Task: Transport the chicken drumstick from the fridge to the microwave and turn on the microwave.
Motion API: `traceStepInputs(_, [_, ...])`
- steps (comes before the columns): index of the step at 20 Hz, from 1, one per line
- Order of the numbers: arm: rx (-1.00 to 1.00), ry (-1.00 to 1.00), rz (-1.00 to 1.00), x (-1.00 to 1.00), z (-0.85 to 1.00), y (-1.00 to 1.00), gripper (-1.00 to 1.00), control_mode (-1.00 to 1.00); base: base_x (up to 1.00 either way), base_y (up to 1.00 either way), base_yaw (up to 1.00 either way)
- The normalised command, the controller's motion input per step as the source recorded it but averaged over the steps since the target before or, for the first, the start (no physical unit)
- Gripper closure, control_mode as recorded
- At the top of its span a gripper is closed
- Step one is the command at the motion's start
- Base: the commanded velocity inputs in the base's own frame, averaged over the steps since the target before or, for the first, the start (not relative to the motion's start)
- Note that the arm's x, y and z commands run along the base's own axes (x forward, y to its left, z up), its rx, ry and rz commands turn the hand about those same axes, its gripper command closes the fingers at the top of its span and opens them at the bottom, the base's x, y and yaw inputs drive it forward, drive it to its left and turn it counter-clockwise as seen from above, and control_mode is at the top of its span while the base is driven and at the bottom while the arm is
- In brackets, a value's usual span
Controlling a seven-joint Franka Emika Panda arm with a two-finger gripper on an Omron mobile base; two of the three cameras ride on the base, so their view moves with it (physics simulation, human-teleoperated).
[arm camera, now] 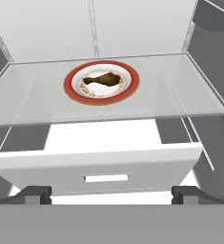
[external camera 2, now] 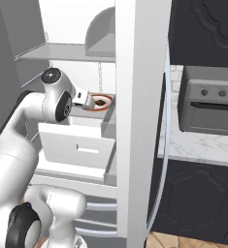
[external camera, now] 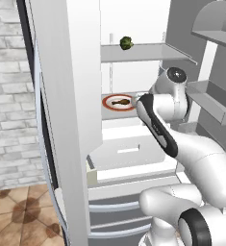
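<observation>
One chicken drumstick (arm camera: 102,80) lies on a red-rimmed plate (arm camera: 71,88) on the fridge (external camera: 66,96) shelf (arm camera: 32,95), ahead of and beyond the gripper (arm camera: 111,194), whose jaws stand fully apart with nothing between them. The white crisper box (arm camera: 99,164) sits directly below the tool, between it and the shelf's front edge. The risk from here, as I judge it, is that a low approach would knock the fingers on that shelf edge, or that closing off-centre would pinch the plate rim or push the tapered drumstick away.
</observation>
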Motion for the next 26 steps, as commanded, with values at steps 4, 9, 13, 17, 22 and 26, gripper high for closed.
traceStepInputs(4, [0.00,0.02,0.00,0.14,0.00,0.00,-1.00,-1.00,0.00,0.00,0.00])
traceStepInputs(9, [0.01,0.00,-0.01,0.31,0.00,0.00,-1.00,-1.00,0.00,0.00,0.00])
traceStepInputs(13, [0.01,0.01,-0.01,0.32,0.00,0.00,-1.00,-1.00,0.00,0.00,0.00])
traceStepInputs(17, [0.00,0.01,0.00,0.21,0.00,0.00,-1.00,-1.00,0.00,0.00,0.00])
traceStepInputs(22, [0.00,0.01,0.05,0.17,-0.04,0.00,-1.00,-1.00,0.00,0.00,0.00])
traceStepInputs(26, [-0.03,0.00,0.10,0.18,-0.20,0.00,-1.00,-1.00,0.00,0.00,0.00])
